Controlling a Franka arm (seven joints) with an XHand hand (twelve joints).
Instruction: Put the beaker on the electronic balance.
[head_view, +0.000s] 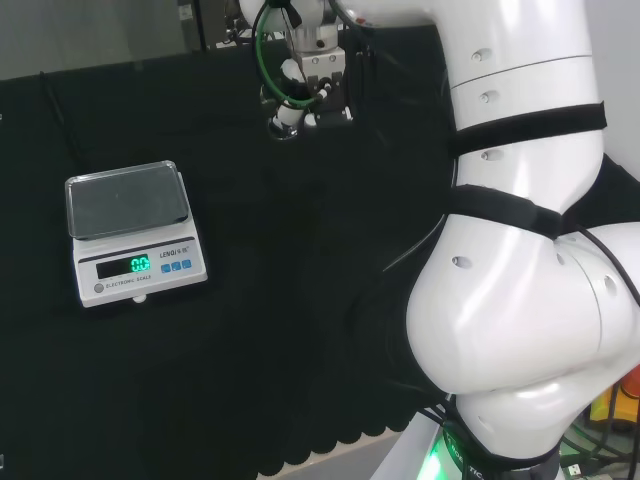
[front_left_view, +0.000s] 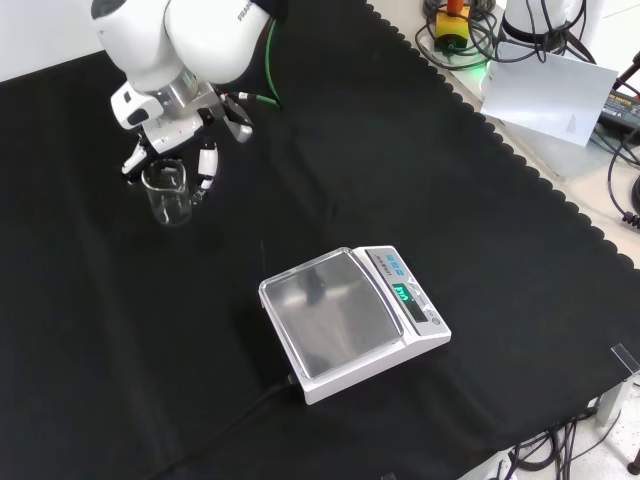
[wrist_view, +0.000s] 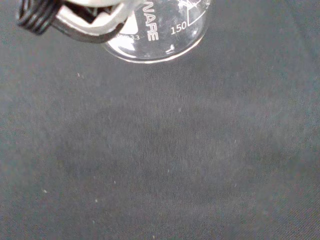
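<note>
Clear glass is what we look for first, and in the head view we find little of it: the hand (head_view: 305, 85) hangs at the far side of the black cloth (head_view: 300, 300), its fingers pointing down, with something pale and round at their tips that we take for the beaker's rim. The balance (head_view: 130, 235) sits to the left and nearer in this view, well apart from the hand, its steel pan bare and its display lit green.

From the front view we see more. The beaker (front_left_view: 170, 195) stands upright under the hand (front_left_view: 170, 125), with black and white fingers (front_left_view: 207, 165) down on both sides of its rim. We judge them curled round the glass and holding it, though we cannot tell whether its base is touching the cloth or just off it. The balance (front_left_view: 350, 320) lies to the right and nearer here, with open cloth between it and the beaker.

Close in, the wrist view shows the beaker (wrist_view: 160, 35) with its printed scale, a curled finger (wrist_view: 75, 22) across its wall, and bare cloth beyond.

So we judge the coming move turns on one line: the balance pan lies down and to the right of the hand in the front view, and the beaker should stay upright along the way
</note>
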